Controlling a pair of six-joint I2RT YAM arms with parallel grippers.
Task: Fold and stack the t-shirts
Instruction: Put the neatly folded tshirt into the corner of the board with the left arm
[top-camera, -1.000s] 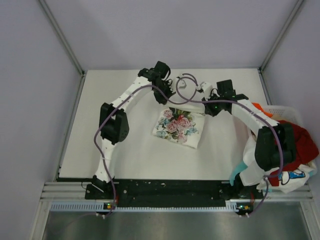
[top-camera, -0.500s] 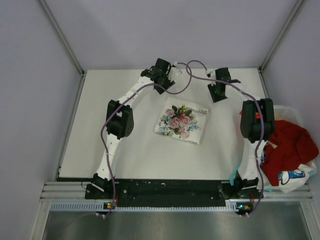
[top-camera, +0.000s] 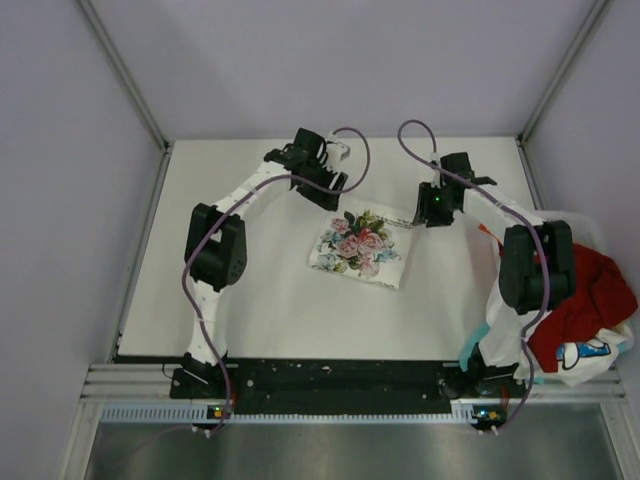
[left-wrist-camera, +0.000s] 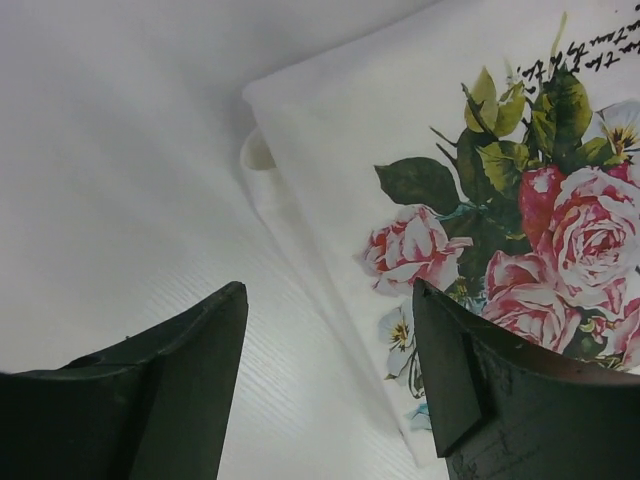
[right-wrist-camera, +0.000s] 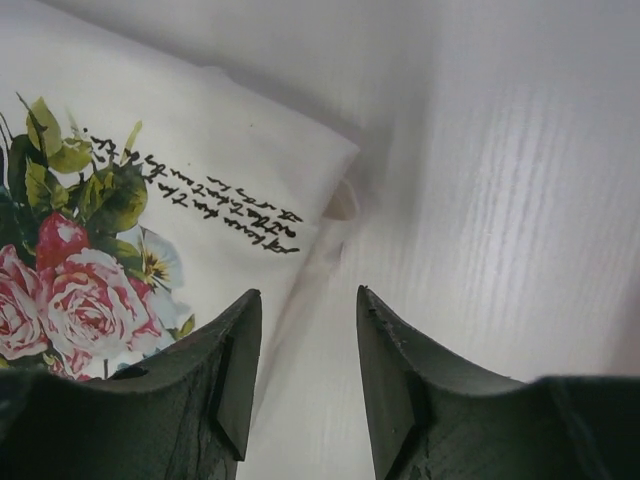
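Observation:
A folded white t-shirt with a pink-rose print (top-camera: 362, 245) lies flat in the middle of the table. My left gripper (top-camera: 335, 192) hovers open just off its far left corner, nothing between the fingers. In the left wrist view the floral tee (left-wrist-camera: 470, 170) sits to the right, and the left gripper (left-wrist-camera: 328, 300) straddles its folded edge. My right gripper (top-camera: 432, 210) stands open by the far right corner. The right wrist view shows the shirt (right-wrist-camera: 170, 170) on the left, its edge running between the right gripper's (right-wrist-camera: 308, 300) fingers. Other t-shirts sit in the basket: a red one (top-camera: 590, 290) and a white one with blue graphic (top-camera: 585, 355).
A white lattice basket (top-camera: 560, 222) stands at the table's right edge, heaped with clothes; teal cloth (top-camera: 472, 348) hangs over its near side by the right arm's base. Metal frame posts rise at the table's back corners.
Both grippers have gone from shut to open and let go of the floral t-shirt. The arms lifted away toward the back, then came down again at the shirt's far corners.

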